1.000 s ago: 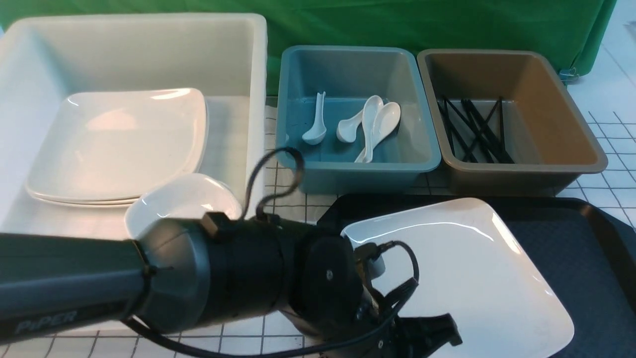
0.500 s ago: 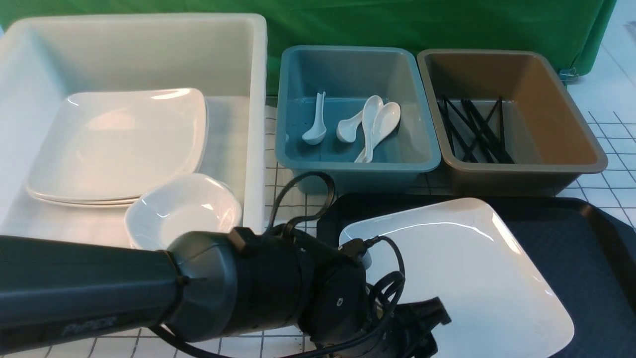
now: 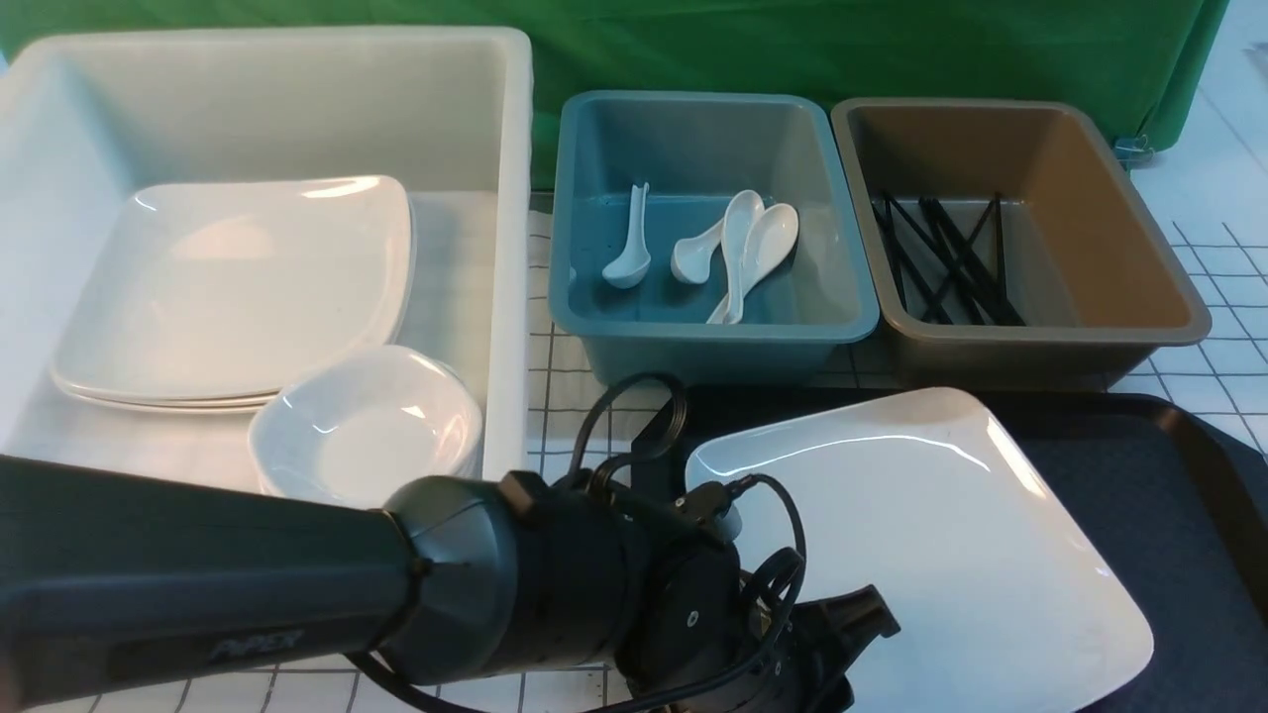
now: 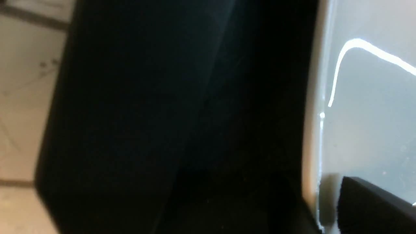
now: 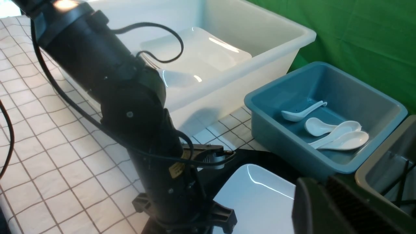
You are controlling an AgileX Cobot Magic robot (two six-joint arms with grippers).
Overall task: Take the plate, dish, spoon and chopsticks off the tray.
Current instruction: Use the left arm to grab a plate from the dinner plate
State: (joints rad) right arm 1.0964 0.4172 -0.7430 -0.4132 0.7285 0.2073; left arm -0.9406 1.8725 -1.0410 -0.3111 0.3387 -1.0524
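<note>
The big white tub (image 3: 495,149) on the left holds stacked square plates (image 3: 238,287) and a small dish (image 3: 367,426), while the black tray (image 3: 1169,495), nearer than the blue bin (image 3: 713,337) and brown bin (image 3: 1040,337), carries the plate (image 3: 921,535) on its left part. The left gripper (image 3: 842,634) is closing on that plate's near left rim, one finger (image 4: 373,208) on its top face; the right gripper (image 5: 325,201) grasps nothing, and how far its jaws are parted I cannot tell. Four spoons (image 3: 743,248) lie in the blue bin, the chopsticks (image 3: 941,257) in the brown
</note>
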